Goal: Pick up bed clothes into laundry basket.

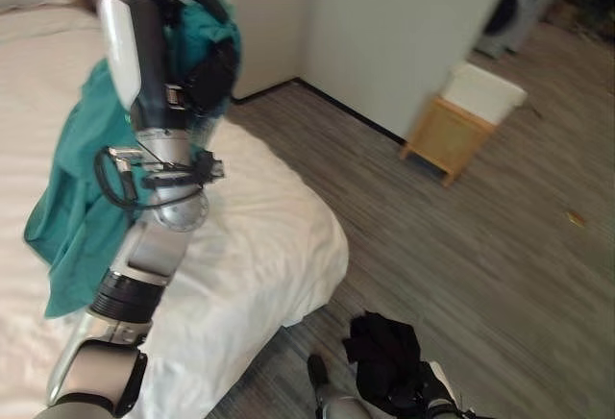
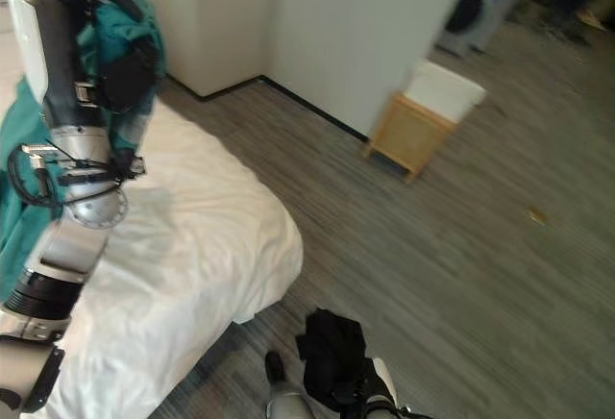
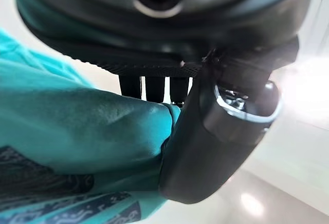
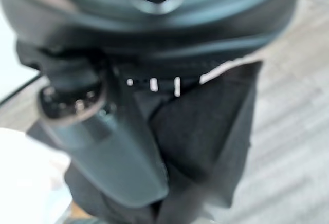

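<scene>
Teal garment [image 1: 77, 188] in the dark left hand [image 1: 207, 68]; a darker blue-grey print (motif not legible) showed on its lower part in the left wrist view. Black garment [image 1: 384, 357] in the dark right hand [image 4: 110, 147]. Bed [image 1: 259, 236] sheet was white. Floor [image 1: 500, 265] was grey-brown wood grain with streaks. Basket [image 1: 463, 121] had tan wooden sides and a white liner. Wall [image 1: 394, 25] was pale grey-green with a black skirting line.

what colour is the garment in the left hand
Teal garment, gripped by the left hand above the bed; clearest in the left eye view.
</scene>
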{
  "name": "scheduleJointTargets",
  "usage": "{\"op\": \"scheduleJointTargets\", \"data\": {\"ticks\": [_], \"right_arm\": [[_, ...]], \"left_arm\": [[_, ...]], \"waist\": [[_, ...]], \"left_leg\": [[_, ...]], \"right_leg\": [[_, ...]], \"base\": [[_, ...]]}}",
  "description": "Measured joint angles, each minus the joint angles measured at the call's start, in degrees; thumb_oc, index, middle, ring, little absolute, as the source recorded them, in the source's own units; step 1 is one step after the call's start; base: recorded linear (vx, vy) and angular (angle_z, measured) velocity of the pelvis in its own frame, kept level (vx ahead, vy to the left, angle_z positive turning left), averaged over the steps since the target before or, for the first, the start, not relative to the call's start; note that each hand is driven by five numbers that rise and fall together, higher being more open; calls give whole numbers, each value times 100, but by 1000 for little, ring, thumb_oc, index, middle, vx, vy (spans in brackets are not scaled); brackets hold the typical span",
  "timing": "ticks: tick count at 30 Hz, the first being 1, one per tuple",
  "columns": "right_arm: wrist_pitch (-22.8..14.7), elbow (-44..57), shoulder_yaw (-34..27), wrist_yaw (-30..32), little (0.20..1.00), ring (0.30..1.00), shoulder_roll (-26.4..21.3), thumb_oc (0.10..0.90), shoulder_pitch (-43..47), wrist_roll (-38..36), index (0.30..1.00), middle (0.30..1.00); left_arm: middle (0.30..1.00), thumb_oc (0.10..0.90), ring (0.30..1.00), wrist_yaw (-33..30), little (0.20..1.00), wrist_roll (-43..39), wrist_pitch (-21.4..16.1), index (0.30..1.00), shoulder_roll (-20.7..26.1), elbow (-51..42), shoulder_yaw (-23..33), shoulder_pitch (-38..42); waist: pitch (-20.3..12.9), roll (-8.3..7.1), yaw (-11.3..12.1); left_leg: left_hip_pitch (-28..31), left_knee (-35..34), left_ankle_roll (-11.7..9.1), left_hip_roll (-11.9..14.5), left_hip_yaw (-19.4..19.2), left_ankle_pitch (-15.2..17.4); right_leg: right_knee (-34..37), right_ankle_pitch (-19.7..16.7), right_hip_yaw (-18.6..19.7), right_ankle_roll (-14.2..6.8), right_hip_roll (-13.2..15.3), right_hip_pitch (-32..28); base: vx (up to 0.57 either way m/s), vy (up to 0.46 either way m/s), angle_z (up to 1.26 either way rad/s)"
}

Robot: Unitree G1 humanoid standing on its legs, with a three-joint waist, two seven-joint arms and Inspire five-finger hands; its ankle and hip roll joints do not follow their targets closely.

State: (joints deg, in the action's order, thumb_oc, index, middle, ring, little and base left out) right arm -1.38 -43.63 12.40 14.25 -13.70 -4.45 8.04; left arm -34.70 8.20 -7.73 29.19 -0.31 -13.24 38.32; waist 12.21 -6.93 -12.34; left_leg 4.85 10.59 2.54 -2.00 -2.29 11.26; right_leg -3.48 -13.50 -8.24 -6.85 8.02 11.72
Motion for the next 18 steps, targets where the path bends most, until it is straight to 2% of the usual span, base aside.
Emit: {"op": "scheduleJointTargets", "data": {"ticks": [1,2,3,4,5,6,7,8,9,10,11,12,13,14,15,16,17,18], "right_arm": [[206,384,-11,-17,300,300,-131,400,-116,41,300,300],[252,955,-7,-21,300,300,-389,400,-320,77,300,300],[146,1323,-27,-27,300,300,-529,400,-418,153,300,300],[148,1959,-129,-34,300,300,-560,400,-447,226,300,300],[86,2257,-203,-20,300,300,-640,400,-372,260,300,300],[52,2560,-312,-18,300,300,-792,400,-269,288,300,300],[16,2906,-456,-7,300,300,-1019,400,-151,317,300,300],[-58,3246,-768,40,300,300,-1145,400,-83,427,300,300],[-102,3447,-959,138,300,300,-1268,400,-119,470,300,300],[-136,3525,-1127,211,300,300,-1393,400,-145,519,300,300],[-147,3526,-1329,280,300,300,-1492,400,-140,559,300,300],[-135,3503,-1349,338,300,300,-1499,400,-83,617,300,300],[-135,3538,-1360,353,300,300,-1464,400,-67,667,300,300],[-162,3559,-1271,371,300,300,-1456,400,-66,698,300,300],[-157,3509,-1147,364,300,300,-1537,400,-51,725,300,300],[-163,3500,-1077,360,300,300,-1520,400,-60,789,300,300],[-167,3488,-972,340,300,300,-1497,400,-114,846,300,300],[-164,3484,-936,330,300,300,-1503,400,-184,890,300,300]], "left_arm": [[300,400,300,67,300,-129,-79,300,-291,-157,-4,-214],[300,400,300,55,300,-220,-208,300,-617,-236,5,-523],[300,400,300,124,300,-315,-226,300,-743,-216,-35,-733],[300,400,300,372,300,-432,-199,300,-678,-172,-6,-946],[300,400,300,443,300,-472,-192,300,-673,-181,38,-1137],[300,400,300,507,300,-480,-195,300,-643,-228,48,-1369],[300,400,300,547,300,-479,-236,300,-687,-332,63,-1608],[300,400,300,693,300,-463,-290,300,-780,-279,122,-2083],[300,400,300,825,300,-480,-228,300,-987,-215,52,-2381],[300,400,300,957,300,-485,-166,300,-1104,-110,-62,-2653],[300,400,300,1184,300,-486,-79,300,-1020,137,-252,-2940],[300,400,300,1301,300,-509,-61,300,-924,216,-254,-3157],[300,400,300,1349,300,-546,-52,300,-841,258,-254,-3352],[300,400,300,1453,300,-592,62,300,-686,320,-251,-3609],[300,400,300,1557,300,-593,173,300,-697,511,-263,-3670],[300,400,300,1574,300,-614,173,300,-754,538,-249,-3736],[300,400,300,1618,300,-655,177,300,-738,613,-229,-3770],[300,400,300,1650,300,-692,196,300,-841,664,-232,-3777]], "waist": [[82,299,178],[202,643,482],[244,729,440],[390,466,185],[430,357,242],[419,391,292],[373,635,437],[423,635,508],[403,669,463],[392,648,471],[326,520,528],[285,440,574],[259,393,699],[224,289,790],[235,362,658],[233,435,769],[222,462,823],[189,560,851]], "left_leg": [[147,-186,-30,178,-474,-42],[464,-424,-53,339,-941,-86],[546,-333,-82,340,-1030,-96],[132,768,-181,237,-1050,-7],[-131,822,-138,216,-1139,165],[-302,343,71,155,-987,190],[-419,-360,197,300,-1041,-434],[-254,-427,108,392,-1510,-679],[-196,-472,104,396,-1621,-678],[-117,-535,90,405,-1732,-686],[-105,-560,46,423,-1845,-705],[-86,-586,-61,486,-2061,-723],[-45,-609,-89,531,-2269,-739],[27,-651,-200,587,-2381,-811],[128,-787,-426,748,-2373,-998],[189,-801,-441,913,-2559,-1002],[218,-749,-467,1062,-2577,-1020],[202,-728,-461,1218,-2602,-1085]], "right_leg": [[-809,742,-661,243,73,76],[-1507,1189,-1343,471,117,-21],[-1321,1164,-1310,614,75,-393],[-799,1035,-1114,841,87,-714],[-599,734,-881,642,-12,-664],[-125,349,-584,373,-196,-665],[142,254,-504,20,-362,-561],[-527,1006,-745,279,-65,-543],[-779,1197,-937,174,222,-679],[-834,1234,-1104,97,543,-885],[-589,1091,-1200,-49,980,-1181],[-334,1023,-1385,-86,1152,-1310],[-28,837,-1498,-87,1190,-1367],[370,250,-1503,-55,1159,-1556],[332,568,-1625,-344,1014,-1547],[389,742,-1632,-233,872,-1427],[653,665,-1612,-121,652,-1537],[792,584,-1616,-23,457,-1573]], "base": [[-530,-24,-172],[-241,-13,-193],[-321,-37,-166],[-260,-70,-126],[-204,-120,-137],[-151,-211,-203],[-109,-164,-236],[-63,-208,-196],[-25,-93,-137],[17,-297,-87],[30,-205,-101],[21,-316,-115],[3,-371,-128],[92,-648,-99],[103,-547,-92],[133,-367,-67],[86,-215,-75],[122,-338,-54]]}}
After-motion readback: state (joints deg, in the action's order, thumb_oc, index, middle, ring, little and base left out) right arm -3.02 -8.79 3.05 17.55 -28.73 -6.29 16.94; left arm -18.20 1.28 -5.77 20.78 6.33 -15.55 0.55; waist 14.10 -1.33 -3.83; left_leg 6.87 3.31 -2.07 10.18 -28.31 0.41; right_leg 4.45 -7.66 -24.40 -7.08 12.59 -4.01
